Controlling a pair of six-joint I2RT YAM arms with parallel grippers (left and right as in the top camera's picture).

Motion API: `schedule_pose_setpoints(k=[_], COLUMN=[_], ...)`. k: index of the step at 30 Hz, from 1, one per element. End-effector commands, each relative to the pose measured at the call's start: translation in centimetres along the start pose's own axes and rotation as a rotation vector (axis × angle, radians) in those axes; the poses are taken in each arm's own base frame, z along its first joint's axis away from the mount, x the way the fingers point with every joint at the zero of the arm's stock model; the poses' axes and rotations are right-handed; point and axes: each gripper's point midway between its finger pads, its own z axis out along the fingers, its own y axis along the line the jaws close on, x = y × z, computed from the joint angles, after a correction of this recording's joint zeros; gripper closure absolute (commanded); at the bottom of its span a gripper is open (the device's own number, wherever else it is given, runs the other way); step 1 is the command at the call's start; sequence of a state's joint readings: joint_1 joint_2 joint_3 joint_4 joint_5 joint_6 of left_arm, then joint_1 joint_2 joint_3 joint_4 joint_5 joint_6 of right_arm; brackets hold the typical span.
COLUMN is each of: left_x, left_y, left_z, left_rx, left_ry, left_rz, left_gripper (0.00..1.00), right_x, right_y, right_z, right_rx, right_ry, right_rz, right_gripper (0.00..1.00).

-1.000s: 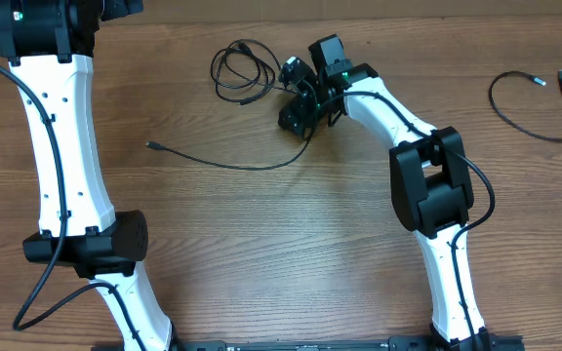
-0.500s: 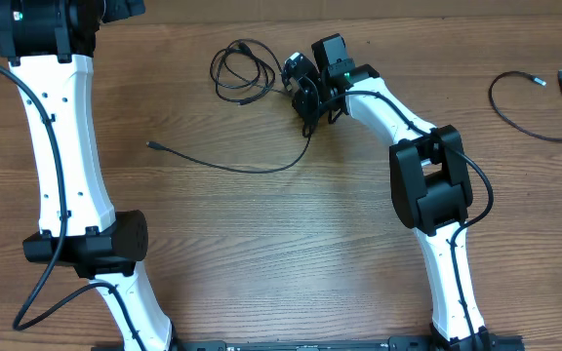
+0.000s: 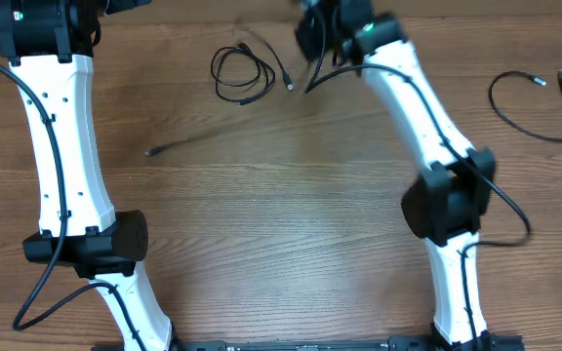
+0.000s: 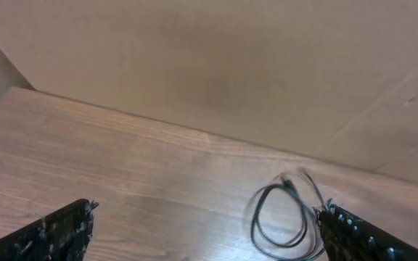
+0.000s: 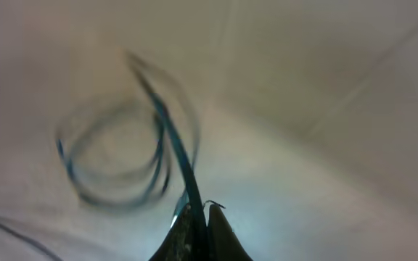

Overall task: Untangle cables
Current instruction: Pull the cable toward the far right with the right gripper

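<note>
Partly done. Right gripper (image 5: 197, 212) clamped on one strand (image 5: 169, 138) just right of coiled bundle (image 3: 242, 73); left gripper (image 4: 209, 235) spread apart, empty. Well right of bundle, one loose cable (image 3: 492, 95) lying separate. Remaining: freeing bundle loops.

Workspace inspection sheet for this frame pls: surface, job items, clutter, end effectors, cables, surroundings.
Surface: wooden table, brown grain.
Job's things: coiled cable near the far edge; long strand, blurred, running up to the right end effector; loose cable lying apart at the far right.
Clutter: nothing seen.
End effectors: left end effector open, holding nothing; right end effector shut on the long strand.
Cables: thick arm wires run along both arms, apart from the job's cables.
Surroundings: tan board behind the table.
</note>
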State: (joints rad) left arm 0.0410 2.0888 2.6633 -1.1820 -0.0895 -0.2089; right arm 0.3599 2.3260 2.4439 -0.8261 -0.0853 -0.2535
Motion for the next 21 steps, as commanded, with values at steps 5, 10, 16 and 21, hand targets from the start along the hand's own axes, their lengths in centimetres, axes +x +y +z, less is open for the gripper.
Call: schedule_pose_setpoints(k=[5,10,16,21], left_x=[-1.9,-2.0,-2.0,-2.0], left_y=[-1.1,-1.2,-1.2,-1.4], left_z=[-2.6,-2.6,-2.6,-2.6], left_rx=[0.080,0.083,0.084,0.097], left_ry=[-0.065,-0.068,-0.068,-0.066], left_rz=[-0.072,-0.102,-0.120,-0.120], left_gripper=[0.00,0.00,0.00,0.00], right_x=[-14.8,-16.9,-15.9,-13.1], right_y=[-2.5,-4.8,-9.0,-12.6], right_z=[-20.0,-27.6,-35.7,-39.9], right_rx=[0.179,0.354,0.667,0.994], right_ry=[-0.452,-0.562,-0.598,-0.502], right_rz=[-0.004,0.032,0.139,0.192], right_gripper=[0.96,0.96,0.96,0.96])
